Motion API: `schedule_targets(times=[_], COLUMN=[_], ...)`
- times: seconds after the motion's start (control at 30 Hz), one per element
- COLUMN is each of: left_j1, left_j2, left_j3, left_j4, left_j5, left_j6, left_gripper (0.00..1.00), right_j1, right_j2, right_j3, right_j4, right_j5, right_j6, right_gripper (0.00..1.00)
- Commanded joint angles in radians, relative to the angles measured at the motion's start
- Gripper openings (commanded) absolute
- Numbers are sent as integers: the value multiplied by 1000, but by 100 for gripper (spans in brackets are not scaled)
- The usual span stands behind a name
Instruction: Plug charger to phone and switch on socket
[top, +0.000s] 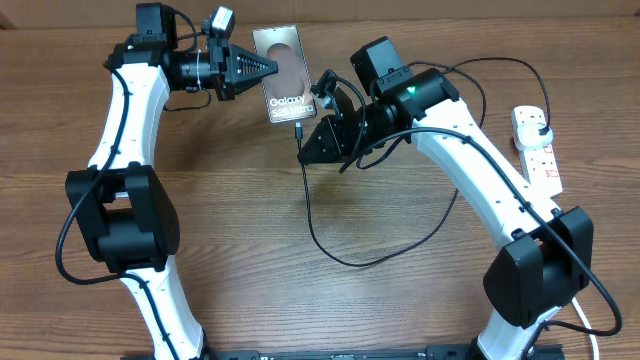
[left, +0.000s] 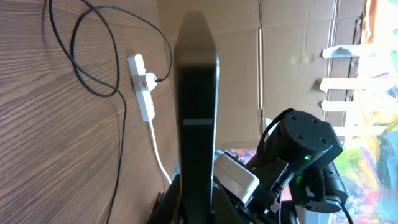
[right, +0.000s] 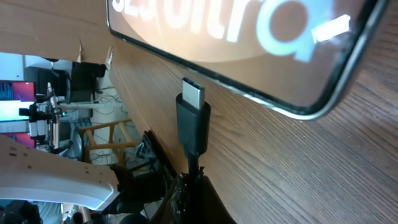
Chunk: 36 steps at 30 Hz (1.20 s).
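Observation:
The phone (top: 284, 75) is held up in the air above the far middle of the table, its glossy face with white "Galaxy S25 Ultra" lettering up. My left gripper (top: 270, 66) is shut on its left edge; in the left wrist view the phone (left: 198, 93) shows edge-on as a dark slab rising from the jaws (left: 198, 205). My right gripper (top: 305, 142) is shut on the charger cable just behind its connector tip (top: 298, 130). In the right wrist view the connector (right: 193, 112) points at the phone's bottom edge (right: 249, 56), a small gap away. The white socket (top: 535, 148) lies far right with the black plug in it.
The black cable (top: 350, 262) loops over the table's middle and runs up to the socket. The socket's white cord (top: 592, 322) trails off the front right. A cardboard wall (left: 298, 37) stands behind the table. The socket also shows in the left wrist view (left: 143, 87).

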Motion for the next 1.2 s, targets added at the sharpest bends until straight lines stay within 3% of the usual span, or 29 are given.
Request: schedule_targets(times=[0.0,1.17], left_j1=[-22,-37], left_j2=[-32,-32], left_j3=[0,0], left_j4=[3,0], left_j5=[64,42], left_j6=[31,56], left_gripper=[4,4], right_j1=[2,-26], right_j2=[-7,-7], right_j3=[8,10], right_j4=[5,24], right_j5=[10,34], right_j6=[-15,-14], right_gripper=[4,4])
